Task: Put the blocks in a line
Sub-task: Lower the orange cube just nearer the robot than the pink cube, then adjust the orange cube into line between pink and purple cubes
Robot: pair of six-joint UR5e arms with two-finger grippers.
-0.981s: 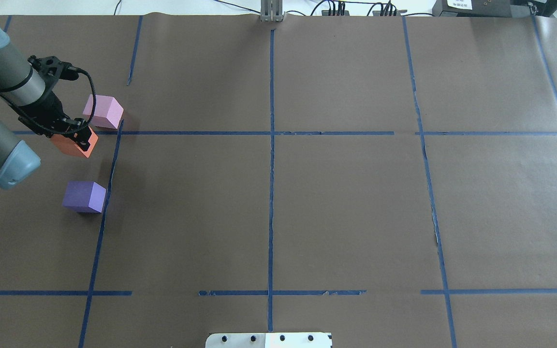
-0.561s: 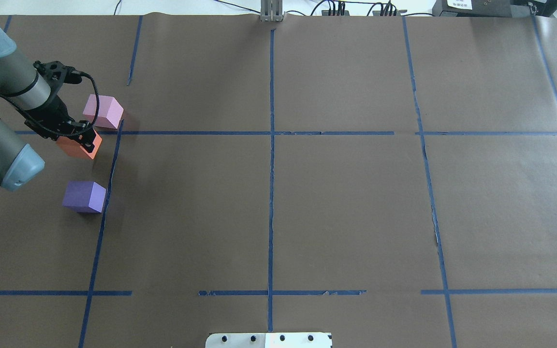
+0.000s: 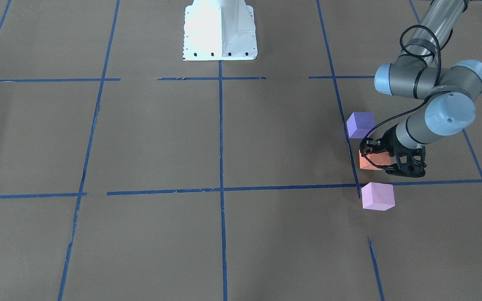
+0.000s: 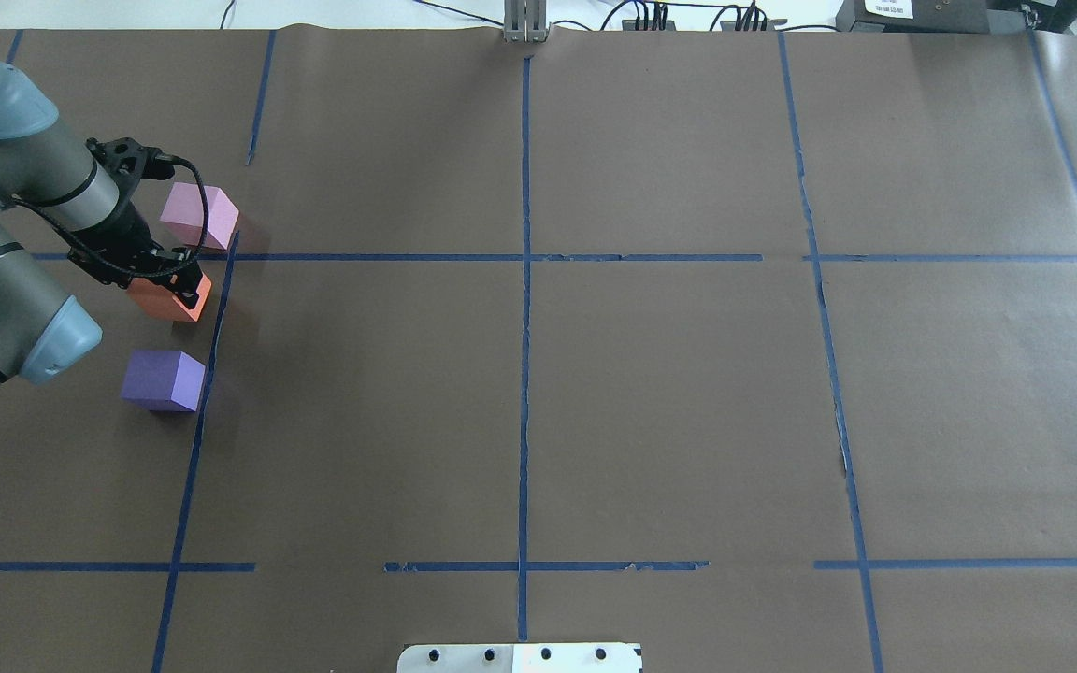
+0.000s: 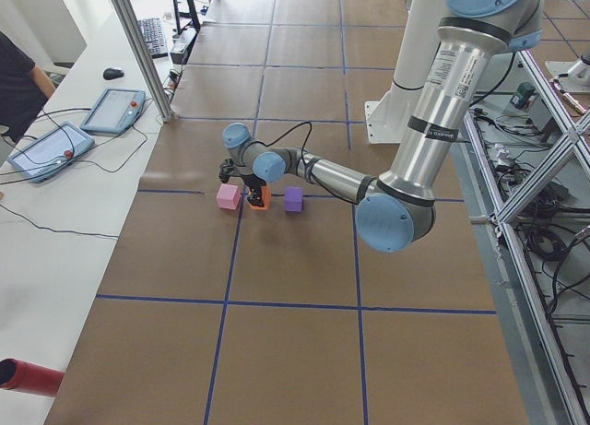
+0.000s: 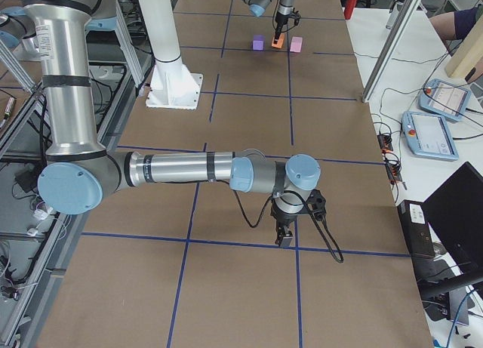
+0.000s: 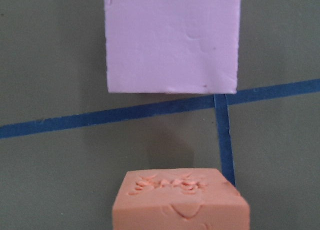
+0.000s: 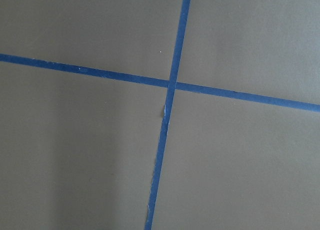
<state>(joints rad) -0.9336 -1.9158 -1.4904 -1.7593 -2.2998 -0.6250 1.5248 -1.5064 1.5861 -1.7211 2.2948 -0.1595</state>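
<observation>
The left pincer (image 4: 179,279) is clenched on the orange block (image 4: 165,301). It has carried the block rightward and a touch lower in the overhead frame since a second ago, close up to the slanting blue tape line (image 4: 189,467). The orange block now sits in the gap between the pink block (image 4: 199,215) above and the violet block (image 4: 163,379) below. Neither of those has budged on the worktop (image 4: 651,402). The right pincer (image 6: 285,233) hangs low, well apart from the blocks; whether it is released or clenched cannot be told.
</observation>
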